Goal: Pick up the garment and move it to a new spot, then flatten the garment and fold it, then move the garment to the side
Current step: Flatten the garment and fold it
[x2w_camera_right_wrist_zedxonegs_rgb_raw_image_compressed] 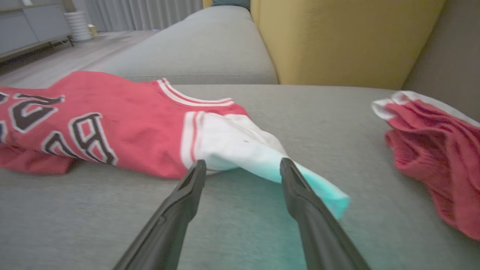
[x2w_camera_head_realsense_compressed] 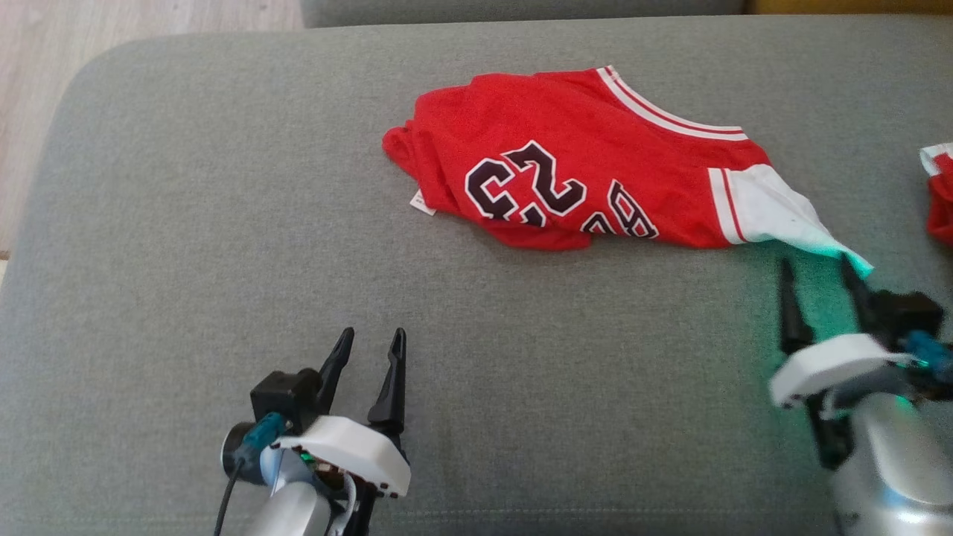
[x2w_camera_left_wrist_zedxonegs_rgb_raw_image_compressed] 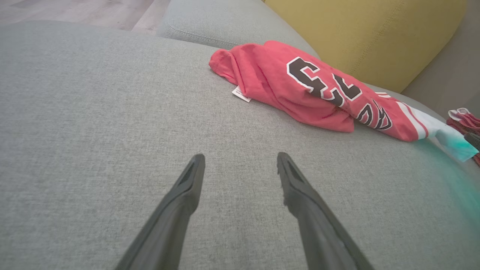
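Note:
The garment (x2w_camera_head_realsense_compressed: 588, 160) is a red jersey with white trim and dark numbers, lying crumpled on the grey sofa seat (x2w_camera_head_realsense_compressed: 223, 223). Its white sleeve (x2w_camera_head_realsense_compressed: 782, 216) stretches toward my right gripper (x2w_camera_head_realsense_compressed: 817, 268), which stands open just below the sleeve's tip. In the right wrist view the white sleeve (x2w_camera_right_wrist_zedxonegs_rgb_raw_image_compressed: 243, 150) lies loose beyond the spread fingers (x2w_camera_right_wrist_zedxonegs_rgb_raw_image_compressed: 187, 191), one finger crossing its tip. My left gripper (x2w_camera_head_realsense_compressed: 371, 344) is open over bare cushion at the lower left, well apart from the garment (x2w_camera_left_wrist_zedxonegs_rgb_raw_image_compressed: 311, 86).
A second red and white cloth (x2w_camera_head_realsense_compressed: 939, 193) lies at the right edge of the seat. A yellow cushion (x2w_camera_right_wrist_zedxonegs_rgb_raw_image_compressed: 345, 37) stands behind the seat. Wooden floor (x2w_camera_head_realsense_compressed: 45, 74) shows past the sofa's left edge.

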Available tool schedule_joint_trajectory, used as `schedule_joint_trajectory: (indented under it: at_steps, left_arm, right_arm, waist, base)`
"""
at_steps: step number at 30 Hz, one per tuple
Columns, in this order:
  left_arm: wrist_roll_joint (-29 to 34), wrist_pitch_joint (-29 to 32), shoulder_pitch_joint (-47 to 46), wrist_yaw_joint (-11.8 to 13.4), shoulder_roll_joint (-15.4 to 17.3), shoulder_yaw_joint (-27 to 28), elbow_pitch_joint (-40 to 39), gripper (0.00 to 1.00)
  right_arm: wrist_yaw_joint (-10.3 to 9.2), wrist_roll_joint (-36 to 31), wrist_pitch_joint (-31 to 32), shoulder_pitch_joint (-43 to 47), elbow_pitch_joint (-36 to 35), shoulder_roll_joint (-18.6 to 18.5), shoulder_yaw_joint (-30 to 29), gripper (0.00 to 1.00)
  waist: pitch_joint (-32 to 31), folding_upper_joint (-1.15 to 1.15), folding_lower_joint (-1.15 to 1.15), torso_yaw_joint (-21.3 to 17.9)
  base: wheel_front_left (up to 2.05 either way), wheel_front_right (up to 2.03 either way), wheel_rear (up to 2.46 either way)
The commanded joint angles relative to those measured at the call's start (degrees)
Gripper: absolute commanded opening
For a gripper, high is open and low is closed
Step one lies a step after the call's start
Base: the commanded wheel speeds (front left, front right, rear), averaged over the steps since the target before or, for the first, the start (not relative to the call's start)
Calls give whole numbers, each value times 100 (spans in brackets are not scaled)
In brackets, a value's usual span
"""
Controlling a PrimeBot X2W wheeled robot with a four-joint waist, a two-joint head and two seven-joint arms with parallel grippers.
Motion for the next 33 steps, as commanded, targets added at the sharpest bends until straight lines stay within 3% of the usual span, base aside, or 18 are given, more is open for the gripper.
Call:
schedule_joint_trajectory:
  at_steps: [1, 8, 14, 24, 33]
  left_arm:
    - [18, -31, -147, -22, 35, 163, -144, 100]
    - [-35, -31, -159, -15, 35, 94, -160, 100]
    - [-71, -31, -206, -12, 34, 23, -192, 100]
    - [-95, -31, -255, 12, 34, -33, -244, 100]
    - [-107, -31, -292, 25, 34, -44, -285, 100]
  right_arm:
    - [-5, 72, -25, -31, -269, 65, 301, 100]
    - [-5, 498, -25, -57, -460, 369, 1597, 100]
    - [-5, 931, -25, -319, -107, 457, 2458, 100]
    - [-5, 993, -25, -919, 622, 373, 2158, 100]
    - [-5, 740, -25, -1037, 1037, 453, 1945, 100]
  waist:
    - [15, 0, 0, 39]
    - [46, 0, 0, 271]
    - [125, 0, 0, 555]
    - [380, 0, 0, 1012]
    - [457, 0, 0, 1084]
  base:
    - [0, 0, 0]
    - [0, 0, 0]
    - [0, 0, 0]
    - [0, 0, 0]
    - [0, 0, 0]
